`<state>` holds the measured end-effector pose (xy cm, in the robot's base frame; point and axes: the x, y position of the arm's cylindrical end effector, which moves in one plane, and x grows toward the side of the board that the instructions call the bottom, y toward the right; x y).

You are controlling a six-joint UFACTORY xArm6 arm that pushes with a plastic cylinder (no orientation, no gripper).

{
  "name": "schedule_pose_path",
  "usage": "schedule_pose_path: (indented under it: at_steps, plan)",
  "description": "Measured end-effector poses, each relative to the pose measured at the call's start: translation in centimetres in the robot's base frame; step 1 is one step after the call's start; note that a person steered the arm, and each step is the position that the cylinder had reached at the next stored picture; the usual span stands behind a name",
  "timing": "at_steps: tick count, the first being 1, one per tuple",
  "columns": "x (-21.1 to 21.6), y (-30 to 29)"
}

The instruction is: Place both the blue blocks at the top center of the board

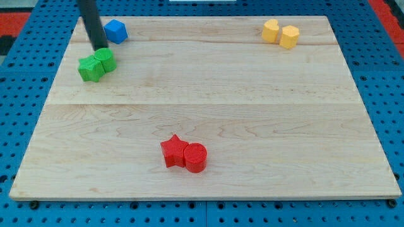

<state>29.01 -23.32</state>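
Observation:
One blue block (116, 31) sits near the view's top left corner of the wooden board (208, 101). Its shape is roughly a cube or pentagon; I cannot tell which. I see only this one blue block. My tip (100, 48) rests on the board just left of and below the blue block, right above two green blocks. The dark rod rises from it towards the view's top left and may hide something behind it.
Two green blocks (96, 65) touch each other right below my tip. Two yellow blocks (281, 33) stand together at the view's top right. A red star (173, 151) and a red cylinder (196, 157) touch near the bottom centre.

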Motion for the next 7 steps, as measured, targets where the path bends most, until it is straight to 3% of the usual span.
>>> schedule_pose_path:
  at_steps: [1, 4, 7]
  plan:
    - [-2.4, -5.0]
    - [-4.0, 0.6]
    - [-4.0, -1.6]
